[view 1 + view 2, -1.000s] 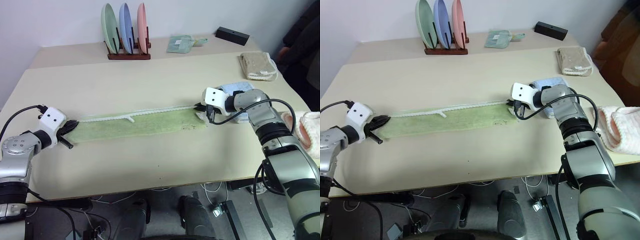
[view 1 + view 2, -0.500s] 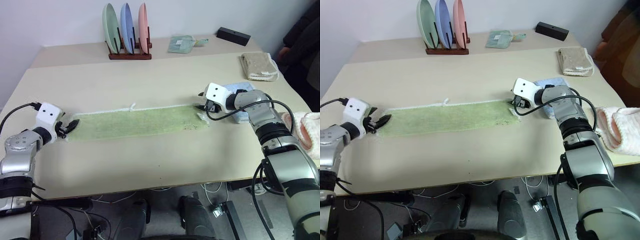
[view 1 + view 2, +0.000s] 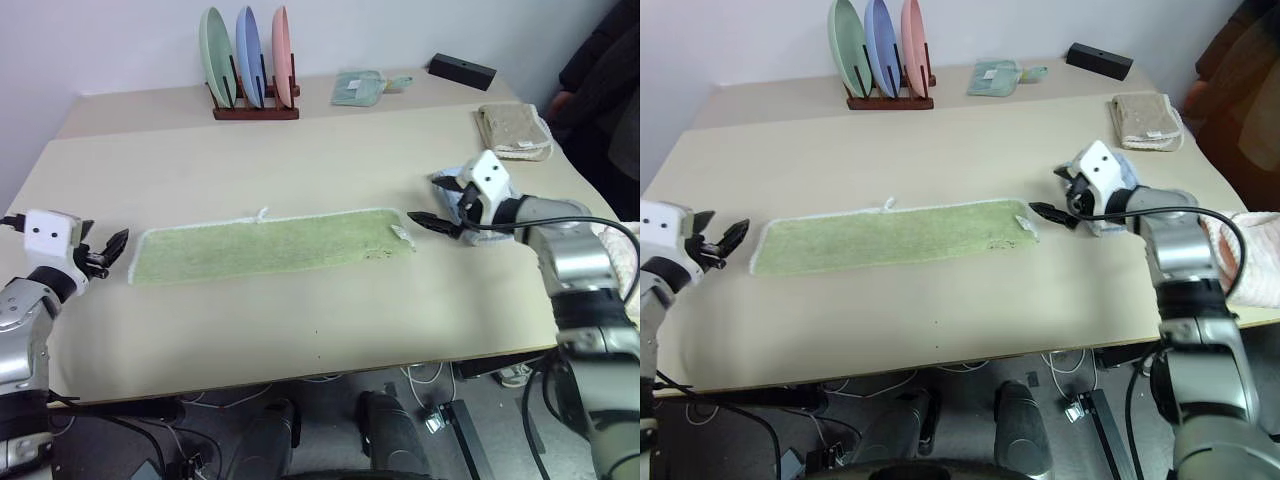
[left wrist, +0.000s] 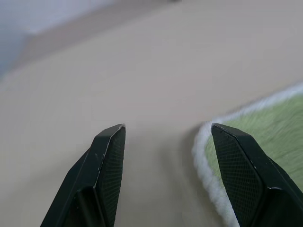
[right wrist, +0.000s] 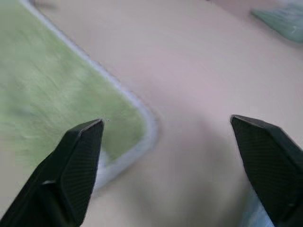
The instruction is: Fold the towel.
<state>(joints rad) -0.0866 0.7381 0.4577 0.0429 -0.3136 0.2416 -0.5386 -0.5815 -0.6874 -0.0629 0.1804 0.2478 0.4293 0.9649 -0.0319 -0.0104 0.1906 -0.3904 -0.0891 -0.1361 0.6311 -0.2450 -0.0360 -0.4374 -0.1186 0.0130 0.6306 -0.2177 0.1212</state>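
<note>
The towel (image 3: 270, 247) lies flat on the table as a long light green strip with white edging, and a small white loop sticks out of its far edge. My left gripper (image 3: 108, 250) hovers open just off the strip's left end, holding nothing. The left wrist view shows that end's rounded corner (image 4: 265, 137) beside one open finger. My right gripper (image 3: 425, 197) is open and empty a little beyond the right end. Its wrist view looks past spread fingers at the right corner of the towel (image 5: 57, 90).
A rack of three plates (image 3: 250, 60) stands at the back of the table (image 3: 300, 330). A small green dustpan (image 3: 360, 87) and a black box (image 3: 463, 70) lie beside it. A folded beige towel (image 3: 515, 132) lies back right. A folded light blue towel (image 3: 1127, 172) sits under my right arm. A pink-and-white cloth (image 3: 1250, 260) is at the right edge.
Both grippers opened and let go of the towel's ends, then drew back outward and up. The towel dropped and now lies flat, its far edge unrolled.
</note>
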